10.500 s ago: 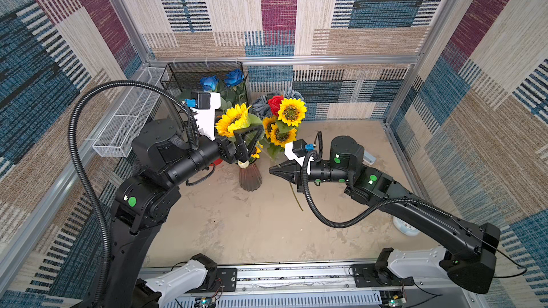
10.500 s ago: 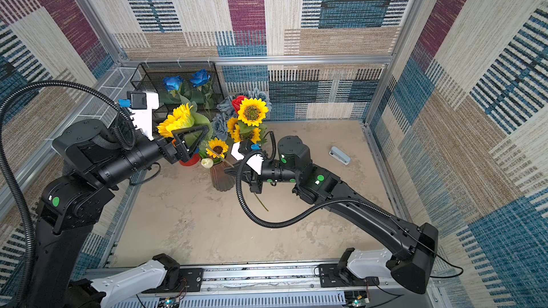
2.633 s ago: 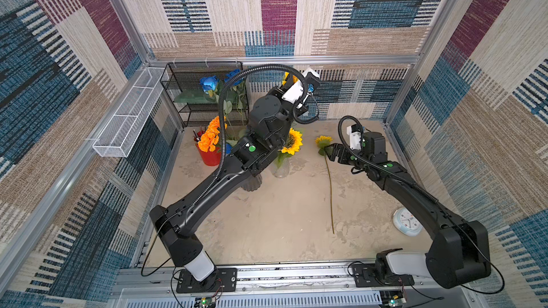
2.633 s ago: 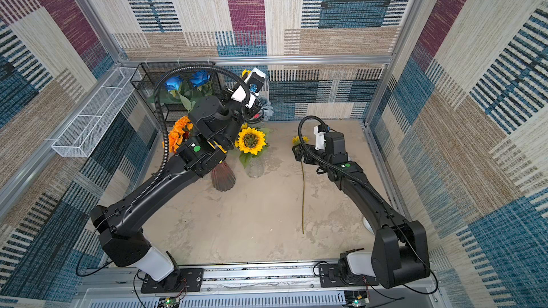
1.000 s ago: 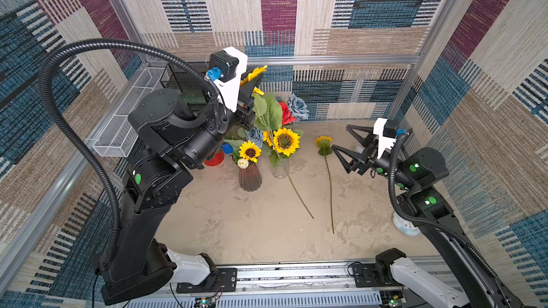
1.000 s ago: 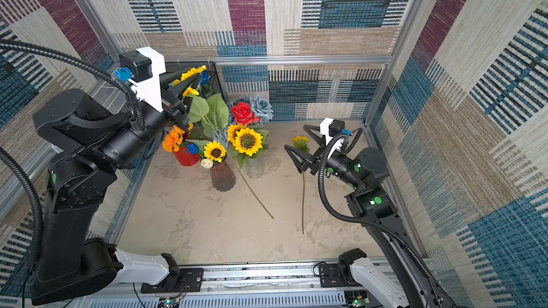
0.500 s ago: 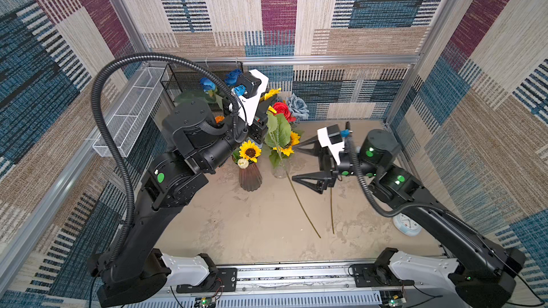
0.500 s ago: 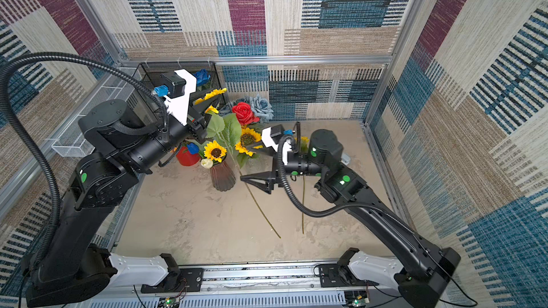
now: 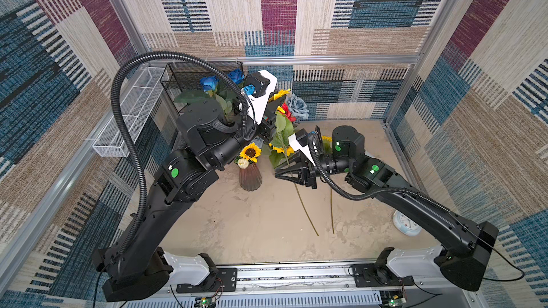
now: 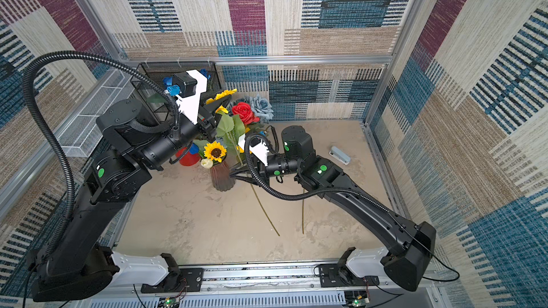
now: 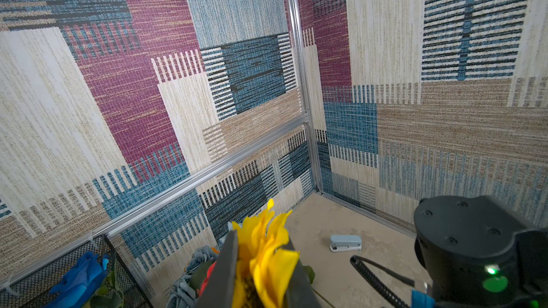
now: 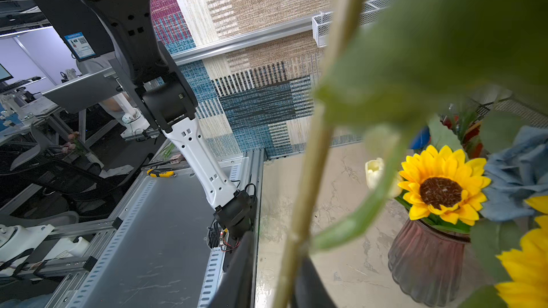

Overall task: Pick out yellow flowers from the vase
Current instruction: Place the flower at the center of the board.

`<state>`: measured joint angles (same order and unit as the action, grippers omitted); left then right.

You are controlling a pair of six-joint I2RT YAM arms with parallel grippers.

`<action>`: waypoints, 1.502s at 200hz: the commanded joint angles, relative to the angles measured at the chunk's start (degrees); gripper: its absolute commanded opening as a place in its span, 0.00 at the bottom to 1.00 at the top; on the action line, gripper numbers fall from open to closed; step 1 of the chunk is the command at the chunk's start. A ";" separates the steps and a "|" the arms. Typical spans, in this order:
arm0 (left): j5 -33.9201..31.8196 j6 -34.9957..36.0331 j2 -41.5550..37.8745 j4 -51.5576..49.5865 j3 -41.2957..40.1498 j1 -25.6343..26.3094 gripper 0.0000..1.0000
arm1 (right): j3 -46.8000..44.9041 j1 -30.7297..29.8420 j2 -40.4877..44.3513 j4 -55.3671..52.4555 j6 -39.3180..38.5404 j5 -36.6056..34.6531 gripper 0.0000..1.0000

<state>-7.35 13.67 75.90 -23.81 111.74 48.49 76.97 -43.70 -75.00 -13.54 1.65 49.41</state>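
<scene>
My left gripper (image 9: 276, 103) (image 10: 221, 104) (image 11: 262, 242) is shut on the head of one of the yellow flowers, a sunflower (image 9: 281, 94) (image 10: 223, 94) (image 11: 267, 262), held above the vases. Its long stem (image 9: 305, 211) (image 10: 264, 211) (image 12: 308, 173) slants down to the table. My right gripper (image 9: 286, 174) (image 10: 240, 174) (image 12: 274, 250) is open with its jaws on either side of that stem, which rests against one finger (image 12: 308, 282). A small sunflower (image 9: 250, 152) (image 10: 216, 152) (image 12: 441, 191) stands in the ribbed brown vase (image 9: 250, 177) (image 10: 222, 177) (image 12: 424, 265). Another yellow flower's stem (image 9: 331, 217) (image 10: 303, 211) lies on the table.
A red rose (image 10: 244, 112) and a grey-blue rose (image 9: 298, 106) (image 10: 261, 106) stand behind the brown vase. Blue roses (image 9: 209, 82) (image 11: 83, 274) sit by the black wire rack (image 9: 189, 77). A red pot (image 10: 188, 157), a grey stapler (image 10: 339, 155) (image 11: 345, 242) and a small clock (image 9: 406, 226) are on the table.
My right gripper has swung in from the right and lower, and its open jaws now straddle the stem. My left gripper, still holding the sunflower head, has come lower than a second ago.
</scene>
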 commanded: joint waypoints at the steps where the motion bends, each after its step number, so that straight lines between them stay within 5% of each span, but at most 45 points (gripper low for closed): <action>1: -0.24 -0.31 0.13 2.38 -0.12 -0.10 0.20 | -0.31 0.01 0.81 1.37 -0.34 -0.40 0.10; 14: -0.28 -0.42 0.13 2.43 -0.45 -0.01 0.20 | -0.46 0.02 0.82 1.76 -0.23 -0.06 0.00; 48: -0.64 -0.31 0.13 3.06 -1.47 0.00 0.28 | -0.38 0.00 0.82 2.16 -0.15 0.33 0.00; 84: -1.60 -0.31 -0.35 3.95 -2.98 -0.04 0.99 | -0.09 0.54 2.41 2.54 2.33 -4.00 0.00; 123: -2.92 -0.55 -2.26 5.02 -4.86 -0.07 0.99 | -1.36 4.72 4.42 4.76 6.35 -8.74 0.00; 203: -5.22 -0.95 -7.36 6.00 -11.52 -0.06 0.99 | -8.09 26.46 8.15 7.95 18.00 -16.57 0.00; 249: -7.59 -1.37 -9.61 8.16 -16.44 -0.03 0.99 | -11.66 34.56 0.01 0.69 20.24 -19.99 0.00; 300: -7.72 -2.15 -9.10 7.44 -16.73 -0.14 0.99 | -12.86 35.54 -8.39 -3.42 16.78 -26.34 0.00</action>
<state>-14.68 13.17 66.74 -18.46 95.11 48.45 64.10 -8.16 -81.41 -15.14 20.60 27.29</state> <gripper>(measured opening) 0.995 0.067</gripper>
